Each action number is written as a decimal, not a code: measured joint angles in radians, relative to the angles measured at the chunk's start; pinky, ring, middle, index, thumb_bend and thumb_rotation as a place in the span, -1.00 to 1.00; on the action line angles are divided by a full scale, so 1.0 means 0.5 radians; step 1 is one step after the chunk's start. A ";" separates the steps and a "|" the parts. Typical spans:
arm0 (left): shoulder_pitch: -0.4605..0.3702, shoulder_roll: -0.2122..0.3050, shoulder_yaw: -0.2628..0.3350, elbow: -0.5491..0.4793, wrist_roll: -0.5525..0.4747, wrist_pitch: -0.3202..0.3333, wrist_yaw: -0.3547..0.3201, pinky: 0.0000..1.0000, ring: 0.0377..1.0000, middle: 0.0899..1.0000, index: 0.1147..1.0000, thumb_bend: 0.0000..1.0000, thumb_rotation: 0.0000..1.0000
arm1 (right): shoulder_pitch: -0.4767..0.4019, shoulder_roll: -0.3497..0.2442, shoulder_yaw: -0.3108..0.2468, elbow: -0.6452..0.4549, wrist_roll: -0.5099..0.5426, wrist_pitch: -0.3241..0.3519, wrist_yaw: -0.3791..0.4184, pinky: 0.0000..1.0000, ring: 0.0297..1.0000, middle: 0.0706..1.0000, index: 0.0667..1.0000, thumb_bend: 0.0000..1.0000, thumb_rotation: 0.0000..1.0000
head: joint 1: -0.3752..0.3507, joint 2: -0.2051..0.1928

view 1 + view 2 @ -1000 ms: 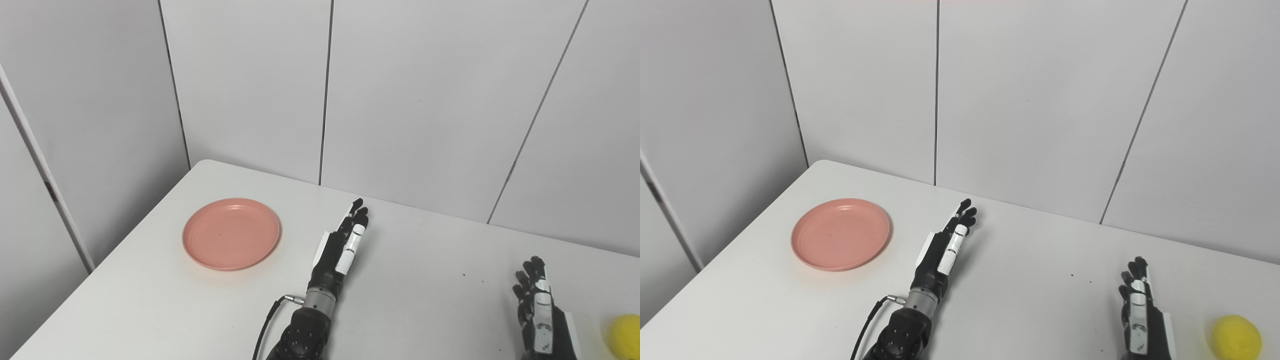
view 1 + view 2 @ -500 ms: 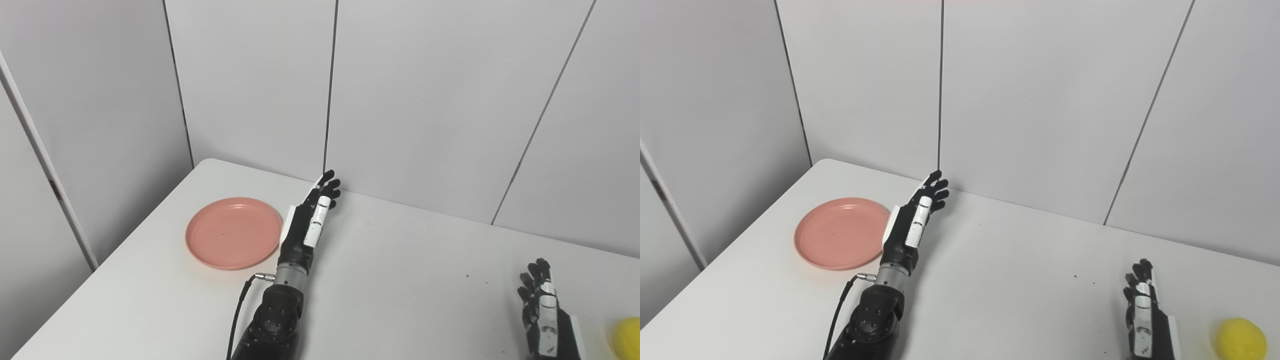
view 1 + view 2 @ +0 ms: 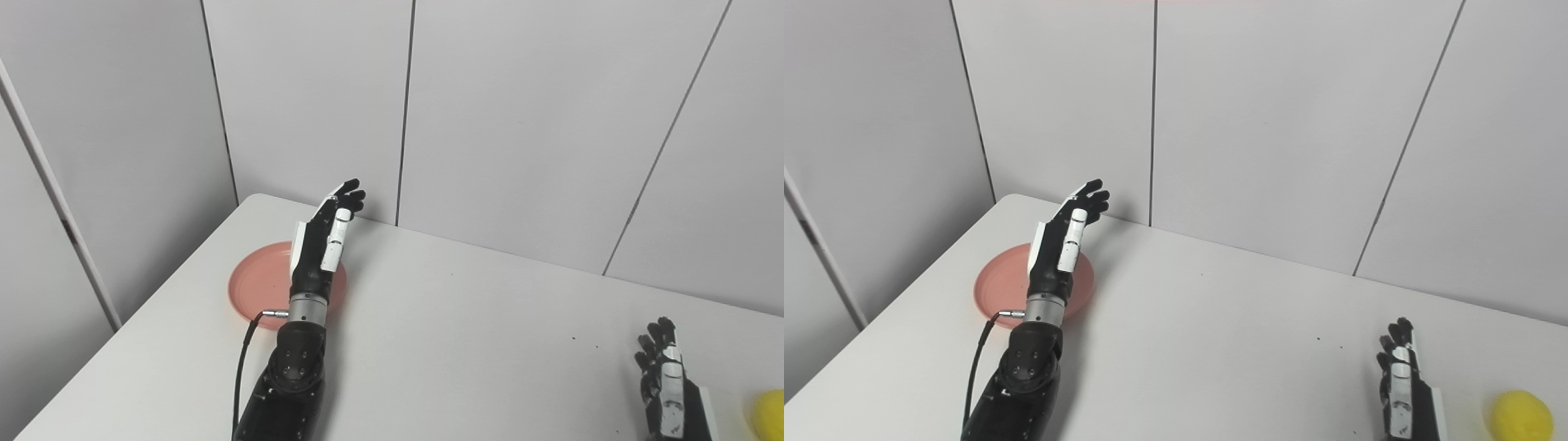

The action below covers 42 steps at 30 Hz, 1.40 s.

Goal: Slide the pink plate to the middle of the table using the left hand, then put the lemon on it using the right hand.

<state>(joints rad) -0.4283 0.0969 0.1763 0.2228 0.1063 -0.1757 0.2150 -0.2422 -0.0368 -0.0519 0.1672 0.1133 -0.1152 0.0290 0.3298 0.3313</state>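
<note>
Left hand (image 3: 321, 242) flat, fingers extended, empty, above plate (image 3: 254, 288) to hook its far side. Right hand (image 3: 1402, 386) open, empty, beside lemon (image 3: 1521, 416).

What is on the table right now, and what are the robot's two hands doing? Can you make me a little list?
table: white, beside grey wall panels
pink plate: at the far left, nothing on it
lemon: yellow, at the near right edge, not on the plate
left hand: open, fingers straight, in front of the plate in both views; contact cannot be told
right hand: open, holding nothing, just left of the lemon
task so far: plate not yet in the middle
</note>
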 measured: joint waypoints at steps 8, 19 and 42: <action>-0.001 0.071 0.126 0.003 -0.001 -0.002 0.104 0.52 0.51 0.50 0.46 0.21 1.00 | 0.001 -0.004 -0.002 0.002 0.002 0.001 0.001 1.00 0.97 0.97 0.99 0.18 1.00 | 0.012 -0.003; 0.000 0.146 0.247 0.005 -0.002 0.002 0.190 0.57 0.52 0.50 0.46 0.32 1.00 | 0.000 -0.009 0.001 0.002 0.023 0.001 0.006 1.00 0.98 0.98 0.99 0.15 1.00 | 0.034 -0.003; 0.064 0.281 0.412 0.072 -0.133 0.213 0.247 0.53 0.53 0.51 0.48 0.28 1.00 | 0.005 -0.017 0.004 -0.010 0.039 0.017 0.007 1.00 0.98 0.99 1.00 0.12 1.00 | 0.074 0.003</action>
<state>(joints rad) -0.3961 0.2372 0.3822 0.2589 0.0397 -0.0694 0.3383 -0.2396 -0.0453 -0.0499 0.1623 0.1329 -0.1068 0.0323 0.3666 0.3329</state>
